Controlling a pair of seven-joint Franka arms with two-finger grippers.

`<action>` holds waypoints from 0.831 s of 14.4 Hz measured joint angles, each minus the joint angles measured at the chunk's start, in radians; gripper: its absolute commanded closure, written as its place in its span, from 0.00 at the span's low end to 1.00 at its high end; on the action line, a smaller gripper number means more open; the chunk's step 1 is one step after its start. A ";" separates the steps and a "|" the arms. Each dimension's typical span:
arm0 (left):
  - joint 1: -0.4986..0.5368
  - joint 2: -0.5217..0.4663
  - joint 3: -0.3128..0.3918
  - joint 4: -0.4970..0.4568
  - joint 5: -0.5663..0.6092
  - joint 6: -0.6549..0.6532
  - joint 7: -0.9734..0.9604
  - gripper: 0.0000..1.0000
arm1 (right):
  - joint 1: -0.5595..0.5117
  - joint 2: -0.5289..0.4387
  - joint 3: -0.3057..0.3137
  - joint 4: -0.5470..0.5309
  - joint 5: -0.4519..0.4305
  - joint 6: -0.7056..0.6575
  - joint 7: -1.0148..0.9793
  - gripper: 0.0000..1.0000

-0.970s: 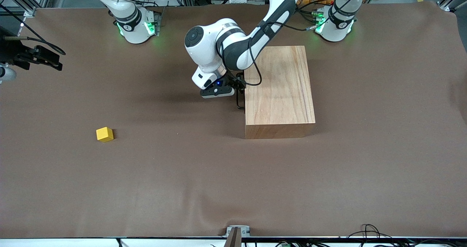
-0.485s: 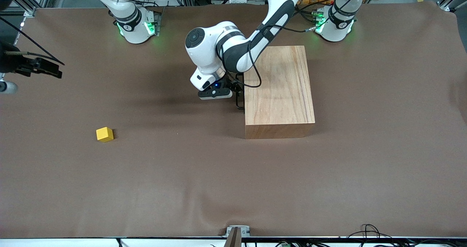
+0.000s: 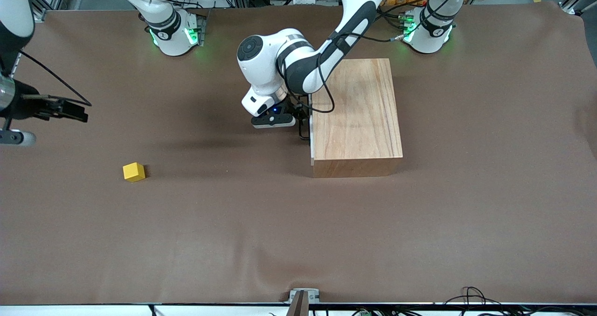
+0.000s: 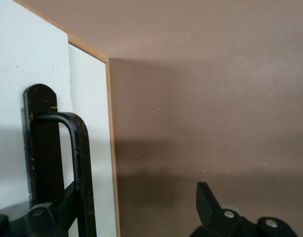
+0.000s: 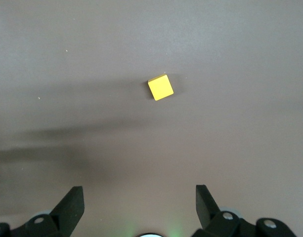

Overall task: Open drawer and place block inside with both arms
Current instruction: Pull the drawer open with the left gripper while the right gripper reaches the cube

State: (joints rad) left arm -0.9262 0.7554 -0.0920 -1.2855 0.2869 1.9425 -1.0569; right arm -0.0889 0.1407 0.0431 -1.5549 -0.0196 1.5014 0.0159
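Nearest the front camera, toward the right arm's end of the table (image 3: 233, 241): the block (image 3: 134, 172), a small yellow cube lying alone on the brown cover, well apart from the wooden box (image 3: 357, 115). Farther from the camera and nearer the middle, that box flat on the table, with the drawer (image 3: 311, 143) seated in the side facing the right arm's end, only a thin white edge of its front panel showing. Against that panel, the black wire handle (image 4: 79, 148). Down at the handle, the left claw (image 3: 302, 116), fingers spread wide, the loop standing between them and close against one finger (image 4: 47, 217); no squeeze on it. Up over bare table at the right arm's end, farther from the camera than the block, the right claw (image 3: 84, 113), likewise spread open and holding nothing, with the block in its wrist view (image 5: 160, 87) lying ahead of the fingertips.
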 measured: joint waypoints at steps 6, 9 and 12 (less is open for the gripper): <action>-0.002 0.002 -0.007 0.000 0.000 0.064 0.000 0.00 | -0.019 0.048 -0.002 0.000 0.000 0.010 -0.037 0.00; -0.002 0.004 -0.009 0.000 0.000 0.095 0.000 0.00 | -0.019 0.049 -0.002 -0.005 -0.001 0.030 -0.101 0.00; -0.008 0.005 -0.012 0.000 0.000 0.119 -0.002 0.00 | -0.039 0.051 -0.004 -0.044 -0.002 0.109 -0.129 0.00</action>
State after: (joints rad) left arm -0.9339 0.7607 -0.1039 -1.2855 0.2869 2.0618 -1.0587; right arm -0.1274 0.1921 0.0396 -1.5990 -0.0215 1.6100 -0.1130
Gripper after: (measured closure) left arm 0.000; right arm 0.000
